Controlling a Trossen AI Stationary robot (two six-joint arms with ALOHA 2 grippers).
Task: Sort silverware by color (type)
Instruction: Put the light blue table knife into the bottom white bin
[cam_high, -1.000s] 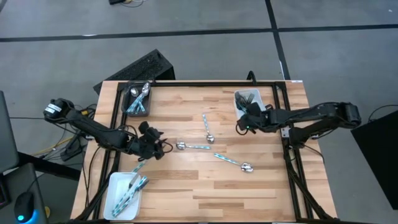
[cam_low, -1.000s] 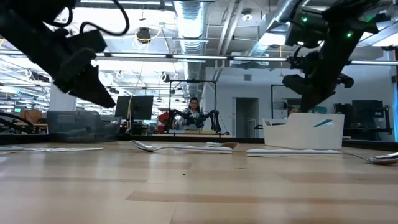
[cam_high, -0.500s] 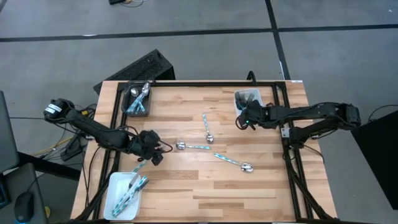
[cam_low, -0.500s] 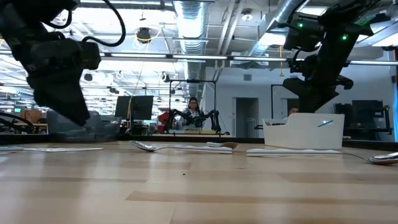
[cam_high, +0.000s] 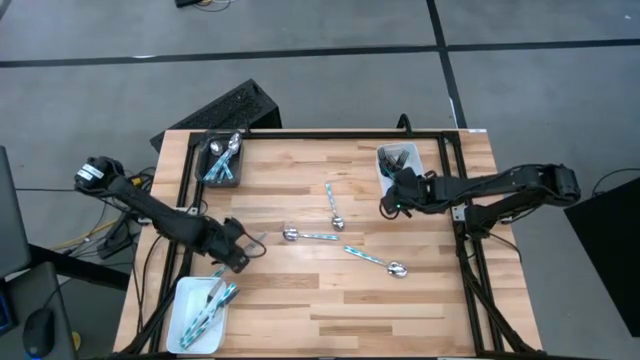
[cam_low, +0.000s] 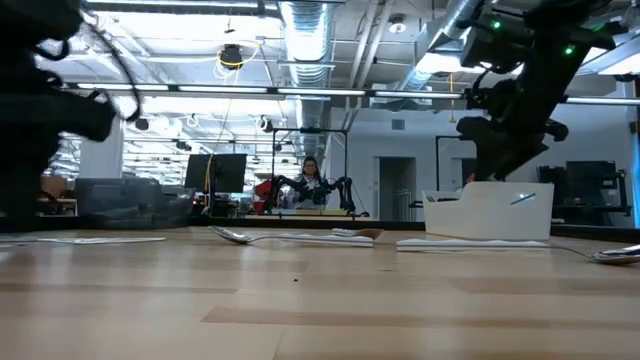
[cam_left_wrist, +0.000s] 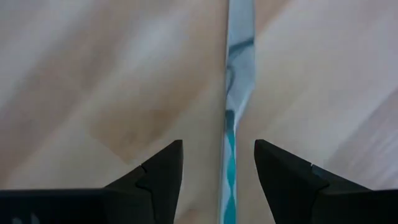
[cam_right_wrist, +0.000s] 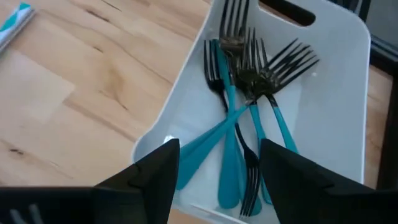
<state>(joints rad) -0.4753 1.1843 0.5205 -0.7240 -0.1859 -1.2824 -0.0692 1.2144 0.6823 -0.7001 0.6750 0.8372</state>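
Note:
A teal-handled knife (cam_left_wrist: 238, 106) lies flat on the wooden table near its left side, also seen from above (cam_high: 217, 273). My left gripper (cam_high: 239, 257) hangs low over it, open. One finger stands on each side of the knife (cam_left_wrist: 217, 149), and neither touches it. My right gripper (cam_high: 387, 206) is open at the near end of a white tray (cam_high: 382, 172) at the far right. Several teal-handled forks (cam_right_wrist: 245, 106) lie in a heap in the tray. Nothing is between the right fingers (cam_right_wrist: 217, 146).
Three spoons lie loose mid-table (cam_high: 310, 236), (cam_high: 334, 206), (cam_high: 378, 262). A dark bin (cam_high: 222, 158) with silverware stands at the far left. A white tray (cam_high: 186, 300) with knives sits at the near left corner. Black frame rails run along the table's edges.
My left gripper has gone toward the table's near edge and down, turning as it went. It now stands low over the knife by the near-left tray. The loose spoons have stayed in place.

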